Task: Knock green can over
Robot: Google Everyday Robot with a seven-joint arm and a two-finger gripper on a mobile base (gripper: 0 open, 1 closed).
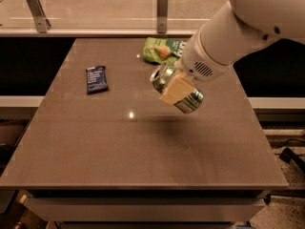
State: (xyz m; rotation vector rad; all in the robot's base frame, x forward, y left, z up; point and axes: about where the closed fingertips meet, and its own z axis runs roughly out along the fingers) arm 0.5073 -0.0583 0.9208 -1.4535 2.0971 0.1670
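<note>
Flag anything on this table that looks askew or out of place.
The green can is the odd one: tilted over, silver top pointing up-left, held in the gripper right of the middle of the table instead of standing. The snack bag and dark blue wrapper lie flat; nothing spilled.
</note>
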